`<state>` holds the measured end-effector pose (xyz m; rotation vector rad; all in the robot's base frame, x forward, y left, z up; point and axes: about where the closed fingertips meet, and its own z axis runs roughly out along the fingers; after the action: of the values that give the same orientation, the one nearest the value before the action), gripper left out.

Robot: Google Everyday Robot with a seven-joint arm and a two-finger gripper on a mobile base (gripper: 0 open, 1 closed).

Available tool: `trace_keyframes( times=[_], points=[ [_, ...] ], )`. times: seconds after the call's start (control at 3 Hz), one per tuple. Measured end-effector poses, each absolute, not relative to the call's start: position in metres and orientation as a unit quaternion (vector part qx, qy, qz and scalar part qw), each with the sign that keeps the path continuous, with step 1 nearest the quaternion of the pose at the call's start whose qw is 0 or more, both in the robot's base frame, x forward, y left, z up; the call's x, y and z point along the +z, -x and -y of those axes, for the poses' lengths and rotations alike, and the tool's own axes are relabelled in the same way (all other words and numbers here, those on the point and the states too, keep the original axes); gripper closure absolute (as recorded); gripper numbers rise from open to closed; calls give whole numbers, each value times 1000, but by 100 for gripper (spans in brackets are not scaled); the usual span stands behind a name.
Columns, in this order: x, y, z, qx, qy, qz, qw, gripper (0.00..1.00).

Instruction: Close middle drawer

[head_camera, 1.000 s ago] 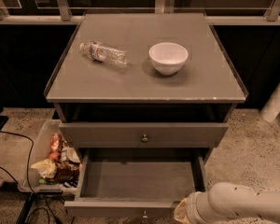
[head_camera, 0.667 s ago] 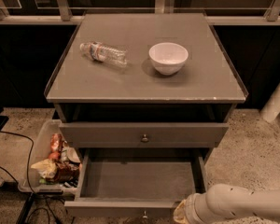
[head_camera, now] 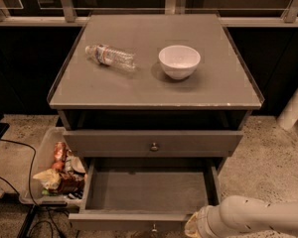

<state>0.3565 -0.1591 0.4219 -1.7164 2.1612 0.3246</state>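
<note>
The middle drawer (head_camera: 148, 190) is pulled far out of the grey-brown cabinet, and its shallow box is empty. Its front panel (head_camera: 114, 221) runs along the bottom of the view, with the small round knob (head_camera: 153, 228) at its centre. My gripper (head_camera: 192, 226) is at the end of the white arm (head_camera: 258, 217), which comes in from the lower right. It is at the right part of the drawer's front panel, just right of the knob. The drawer above (head_camera: 154, 144) has its own knob and sits nearly in.
On the cabinet top (head_camera: 154, 90) lie a plastic water bottle (head_camera: 111, 57) on its side and a white bowl (head_camera: 179, 61). A clear bin (head_camera: 49, 170) of snack packets stands on the floor to the left, with black cables (head_camera: 20, 152) beside it.
The arm has barely shifted, a little down and left at the drawer front. The drawer stands as far out as before.
</note>
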Motion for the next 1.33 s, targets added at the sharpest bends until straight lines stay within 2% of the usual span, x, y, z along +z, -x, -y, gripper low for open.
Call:
trace_keyframes(
  times=[0.67,1.0,1.33],
  points=[
    [422,-356,159,115,608,-765,180,12],
    [420,-361,158,118,609,-762,186,0],
    [404,-361,156,147,611,-755,186,17]
  ],
)
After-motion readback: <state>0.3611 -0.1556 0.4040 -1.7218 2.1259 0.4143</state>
